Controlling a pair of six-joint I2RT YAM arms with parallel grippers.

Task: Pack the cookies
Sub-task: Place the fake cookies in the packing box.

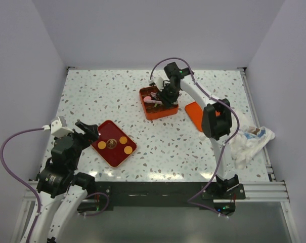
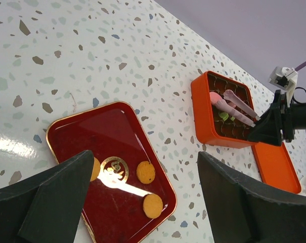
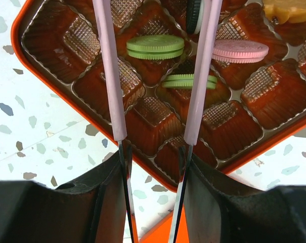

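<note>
Three orange cookies (image 1: 123,139) lie on the dark red tray (image 1: 104,154); in the left wrist view they show as cookies (image 2: 145,172) on the tray (image 2: 92,134). My left gripper (image 1: 89,132) hovers open over that tray, its jaws (image 2: 145,158) wide apart and empty. My right gripper (image 1: 165,96) is shut on pink-tipped tongs (image 3: 108,76) above the orange box (image 1: 160,114). The tong tips stand apart with nothing between them. In the box's brown pockets (image 3: 51,38) sit two green cookies (image 3: 155,47), a pink one (image 3: 241,49), a dark one (image 3: 194,12) on edge and an orange one (image 3: 289,10).
The box's orange lid (image 1: 194,114) lies flat just right of the box. A crumpled white wrapper (image 1: 249,142) sits at the table's right edge. White walls close in the table at the back and on both sides.
</note>
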